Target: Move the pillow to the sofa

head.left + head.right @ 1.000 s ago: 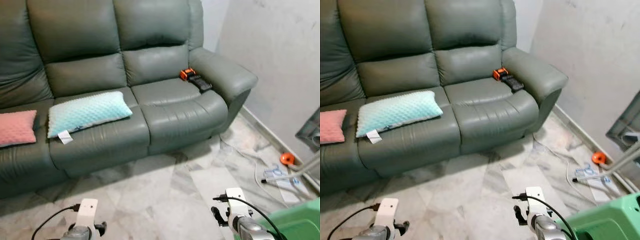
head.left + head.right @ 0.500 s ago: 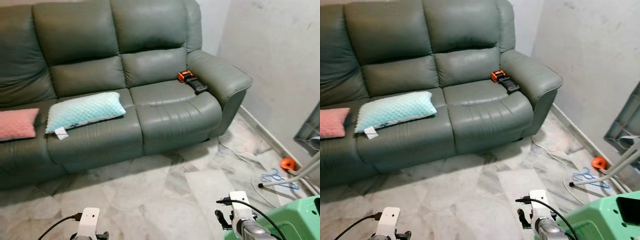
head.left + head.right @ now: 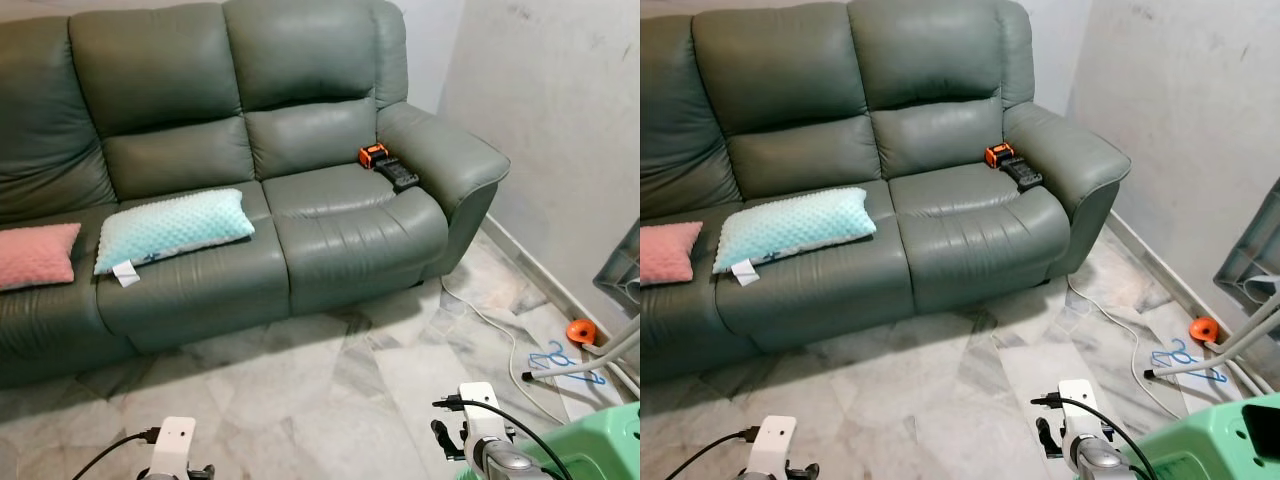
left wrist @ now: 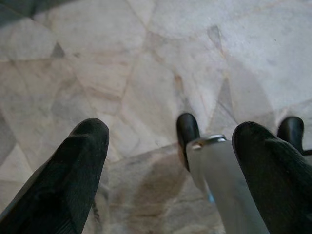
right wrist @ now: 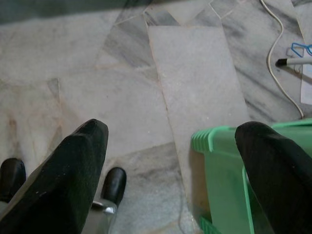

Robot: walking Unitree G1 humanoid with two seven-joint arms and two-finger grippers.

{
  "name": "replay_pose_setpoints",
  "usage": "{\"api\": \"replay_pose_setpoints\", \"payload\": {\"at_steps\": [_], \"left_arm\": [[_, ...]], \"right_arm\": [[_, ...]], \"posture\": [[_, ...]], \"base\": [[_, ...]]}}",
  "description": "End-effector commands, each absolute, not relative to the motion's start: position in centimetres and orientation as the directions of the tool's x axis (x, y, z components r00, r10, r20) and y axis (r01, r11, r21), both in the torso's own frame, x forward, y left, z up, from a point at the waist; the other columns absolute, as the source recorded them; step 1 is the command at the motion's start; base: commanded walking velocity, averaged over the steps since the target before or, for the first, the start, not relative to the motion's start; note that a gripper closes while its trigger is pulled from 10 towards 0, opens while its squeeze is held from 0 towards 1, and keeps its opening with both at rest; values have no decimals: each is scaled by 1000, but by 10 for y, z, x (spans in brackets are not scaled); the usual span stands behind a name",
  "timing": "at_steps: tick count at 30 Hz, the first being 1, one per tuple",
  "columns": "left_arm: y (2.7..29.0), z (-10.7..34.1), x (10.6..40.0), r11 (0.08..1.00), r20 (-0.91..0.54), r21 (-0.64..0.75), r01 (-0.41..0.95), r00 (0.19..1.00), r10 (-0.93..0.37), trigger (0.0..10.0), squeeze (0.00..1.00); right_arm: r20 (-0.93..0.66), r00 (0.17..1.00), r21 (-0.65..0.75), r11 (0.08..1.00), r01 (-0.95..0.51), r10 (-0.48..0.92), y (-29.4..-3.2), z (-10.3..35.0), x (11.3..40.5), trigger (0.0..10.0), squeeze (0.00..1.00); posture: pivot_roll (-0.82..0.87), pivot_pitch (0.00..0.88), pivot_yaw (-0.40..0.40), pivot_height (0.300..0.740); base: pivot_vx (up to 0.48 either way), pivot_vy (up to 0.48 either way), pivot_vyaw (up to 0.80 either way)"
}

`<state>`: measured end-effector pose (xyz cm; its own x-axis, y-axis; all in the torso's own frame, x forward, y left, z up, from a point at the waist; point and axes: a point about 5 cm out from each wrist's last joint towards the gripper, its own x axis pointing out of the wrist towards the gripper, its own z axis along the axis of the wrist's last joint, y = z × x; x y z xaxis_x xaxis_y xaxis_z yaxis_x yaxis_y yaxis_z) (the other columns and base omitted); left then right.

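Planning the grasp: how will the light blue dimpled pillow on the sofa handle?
The light blue dimpled pillow looks plump and soft, so probably light and floppy, sagging from one pinched end. Its bumpy fabric likely grips well against the smooth grey-green leather sofa.

The sofa [image 3: 300, 200] is cut off at the left edge of the head views, and the pink cushion [image 3: 35, 255] on its seat is cropped there too. The small orange and black object [image 3: 1012, 165] by the armrest is too small to be identified. The green bin [image 3: 1220, 445] is clipped by the lower right corner. Both arms are cut by the bottom edge. In the wrist views, the left claw [image 4: 170, 180] and right claw [image 5: 170, 180] are cropped at their bases.
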<state>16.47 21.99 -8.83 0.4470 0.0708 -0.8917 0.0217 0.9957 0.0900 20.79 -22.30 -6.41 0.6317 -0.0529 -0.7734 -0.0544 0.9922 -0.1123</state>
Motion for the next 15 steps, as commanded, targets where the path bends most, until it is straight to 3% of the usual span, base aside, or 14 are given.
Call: {"api": "replay_pose_setpoints", "payload": {"at_steps": [1, 15], "left_arm": [[224, -87, 165, 996, -889, 90, 24, 453, 70, 10000, 0], [203, -82, 187, 997, -877, 66, 36, 479, 41, 10000, 0]], "right_arm": [[-766, 641, -110, 992, -58, -47, -222, -63, 210, 10000, 0], [-766, 641, -110, 992, -55, -49, -223, -63, 210, 10000, 0]], "posture": [[-77, 0, 11, 740], [-83, 0, 14, 740]], "base": [[480, 0, 0], [480, 0, 0]]}}
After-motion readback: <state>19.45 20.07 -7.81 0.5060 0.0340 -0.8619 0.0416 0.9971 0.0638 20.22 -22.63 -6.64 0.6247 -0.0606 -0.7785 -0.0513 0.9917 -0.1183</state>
